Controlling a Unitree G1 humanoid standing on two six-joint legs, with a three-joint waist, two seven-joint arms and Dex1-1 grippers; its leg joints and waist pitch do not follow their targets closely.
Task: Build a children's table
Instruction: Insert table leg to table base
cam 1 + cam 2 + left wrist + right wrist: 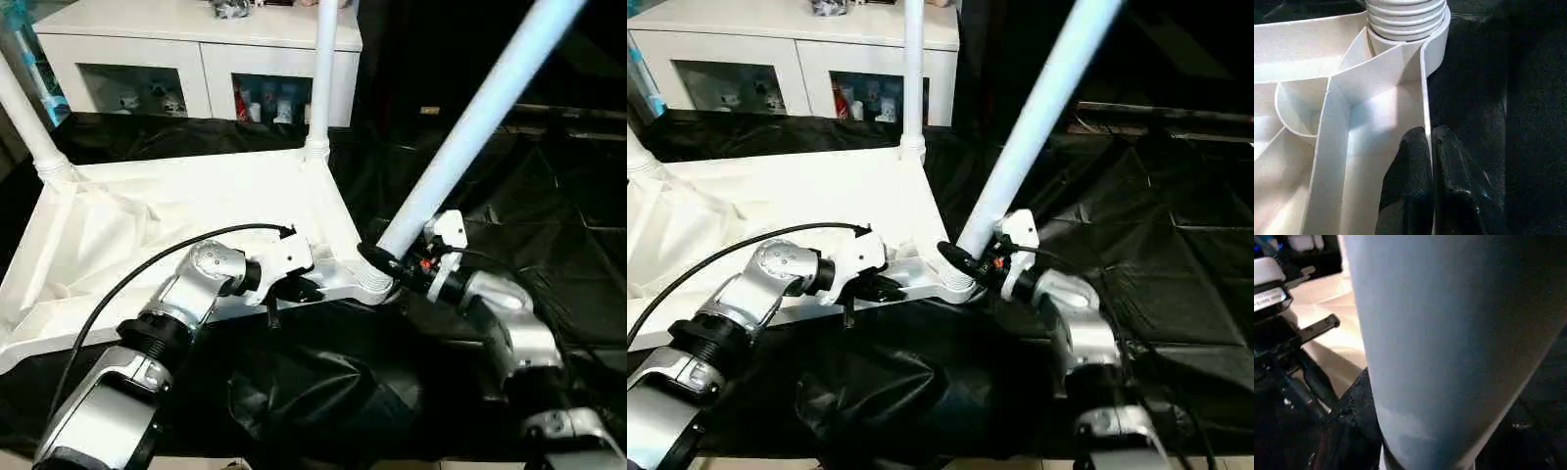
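A children's table takes shape upside down on a desk (549, 196) draped in black cloth. The left claw (1431, 147), pinched shut on the thin rim wall of the tabletop (186, 225), steadies the piece near its corner socket (375, 281), likely so it cannot slide while a leg goes in. Just beyond that claw, the right claw (397, 257) is closed around the base of the leg (470, 127), its jaws standing about half apart at the tube's width. The leg's long axis tilts, foot rising up and away from the right claw, threaded end at the socket; whether it is fully seated is hard to tell. Two other legs (323, 69) stand upright in far corners.
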